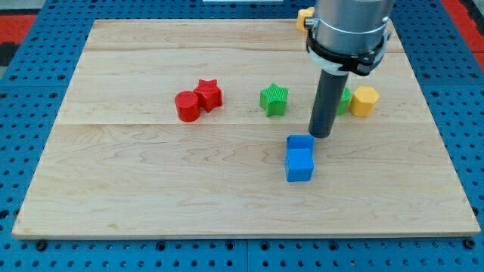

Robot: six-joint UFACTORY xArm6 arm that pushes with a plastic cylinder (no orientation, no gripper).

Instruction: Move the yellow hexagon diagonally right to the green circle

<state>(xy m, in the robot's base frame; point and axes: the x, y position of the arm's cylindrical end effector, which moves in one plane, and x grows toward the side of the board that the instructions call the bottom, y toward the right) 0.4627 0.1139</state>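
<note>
Wooden board (151, 189) on a blue pegboard fills the one camera view. My tip (322, 136) is a bare rod holding nothing, just above the blue blocks (299, 159) and well short of the yellow hexagon (364, 100). That hexagon sits at the view's right, touching or nearly touching the green circle (345, 101), which my rod half hides. I judge the step nearly complete; any nudge should be gentle, from the hexagon's far right. Count: two red pieces (197, 100), one green star (274, 99), one green circle, two blue, one yellow hexagon, another yellow piece (305, 17) at top.
</note>
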